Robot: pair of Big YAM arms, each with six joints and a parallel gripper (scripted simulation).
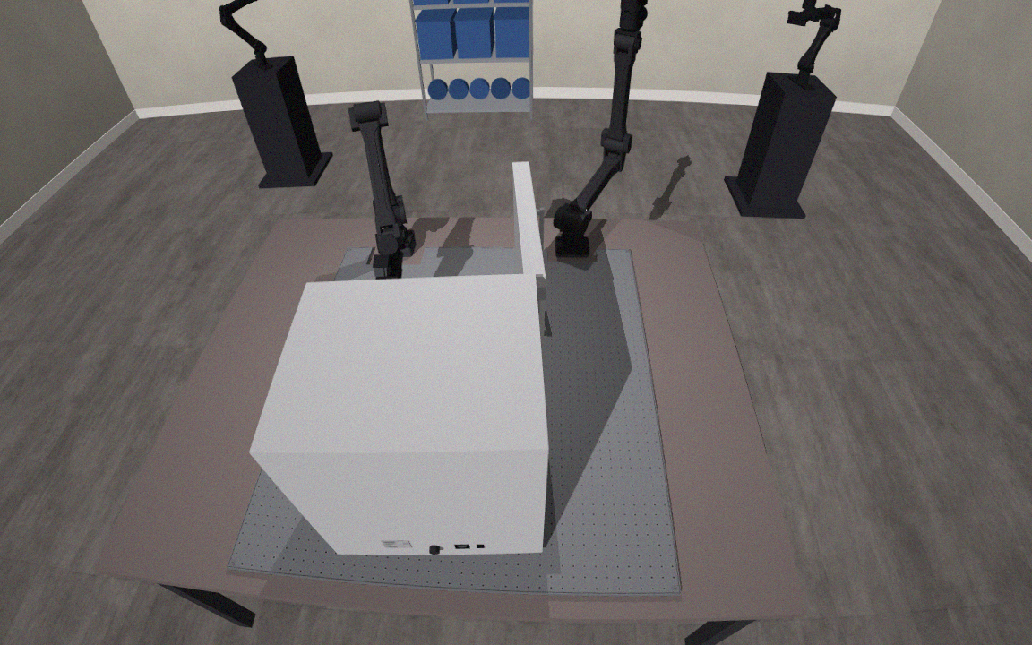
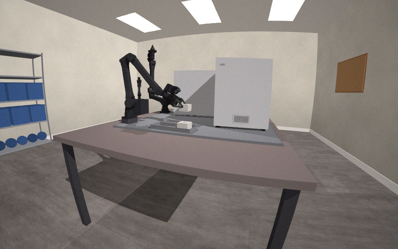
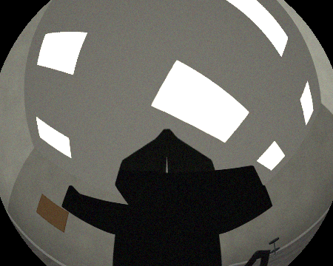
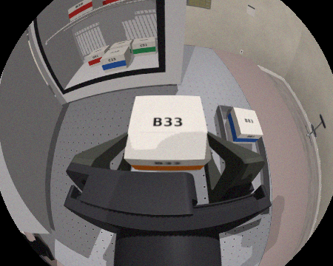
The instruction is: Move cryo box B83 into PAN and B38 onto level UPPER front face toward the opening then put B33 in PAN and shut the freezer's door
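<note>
"How would the box (image 2: 185,107) (image 4: 167,127) handle?"

"Light and dentable, I judged; its sides were the place to grip. The right hand (image 2: 181,104) (image 4: 167,134) had them clamped, above the base plate (image 2: 231,133) (image 4: 100,111)."

"And the left (image 2: 152,46) (image 3: 166,131)?"

"Fingers together."

"Which view helped?"

"The right wrist's read B33; the exterior showed no lettering there."

Dim light, curved wrist-view edges.
</note>
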